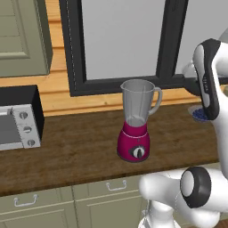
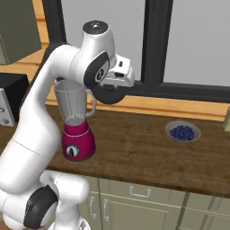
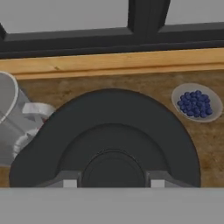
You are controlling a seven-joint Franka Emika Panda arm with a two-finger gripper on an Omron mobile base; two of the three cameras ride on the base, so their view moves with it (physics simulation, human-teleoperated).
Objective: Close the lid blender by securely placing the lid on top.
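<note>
Lid [image 3: 109, 135], a dark near-black round flat cap, sits right in front of the hand camera, gripped between the two small finger tips [image 3: 70, 183] of the two-finger gripper [image 3: 113, 183], which press against its raised centre knob from either side. The jaws are closed in on that knob, with no gap visible between tips and lid. In the right base view the same dark disc [image 2: 109, 93] hangs beneath the white hand, held in the air just beside and slightly above the rim of the jar, to its right.

The blender [image 1: 136, 120], a magenta rounded base with a black round dial under a tall clear grey jar with a side handle, stands upright on the dark wooden counter [image 1: 75, 151] in front of the black-framed window [image 1: 120, 40]. Its jar mouth is uncovered. From the hand camera the jar rim and handle show at the left edge, beside the lid rather than under it.

A small grey bowl of blueberries [image 2: 183, 132] rests on the counter well to the right of the blender. A silver-and-black toaster oven [image 1: 18, 118] stands far to the left.
</note>
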